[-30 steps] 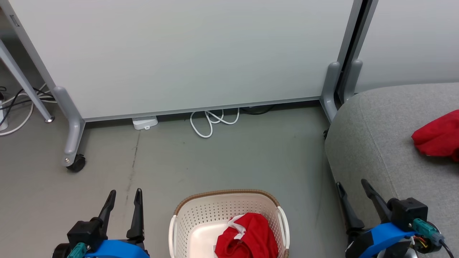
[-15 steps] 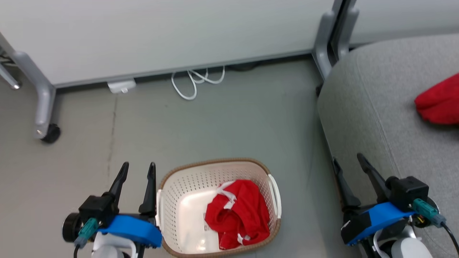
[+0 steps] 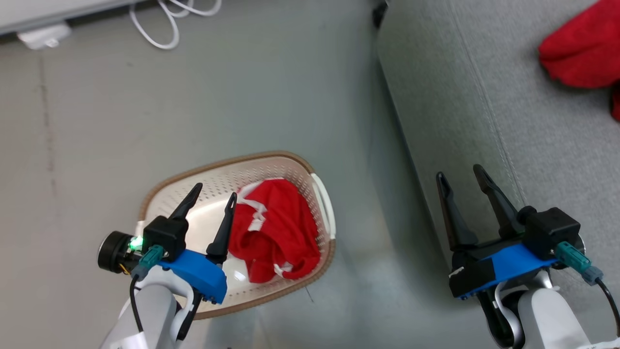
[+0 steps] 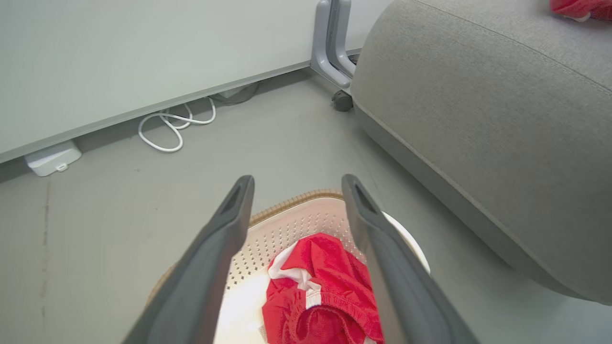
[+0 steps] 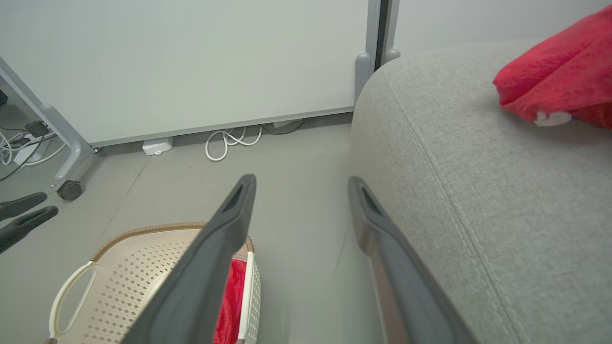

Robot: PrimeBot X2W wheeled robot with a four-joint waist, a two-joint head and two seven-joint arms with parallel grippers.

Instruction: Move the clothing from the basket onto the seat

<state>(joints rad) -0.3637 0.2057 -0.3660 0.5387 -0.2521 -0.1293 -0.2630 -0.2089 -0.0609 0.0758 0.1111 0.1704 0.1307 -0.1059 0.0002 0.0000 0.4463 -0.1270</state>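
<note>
Fingers spread, the left gripper [image 3: 216, 190] is hovering above the basket [image 3: 271, 156]; a shallow closure would risk dropping the clothing [image 3: 276, 232].

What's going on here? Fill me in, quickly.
The job is emptying the basket onto the seat. The left claw hangs open over the basket, above a red garment inside, holding nothing. The right claw is open and empty by the seat's edge. Another red garment already lies on the seat.
</note>
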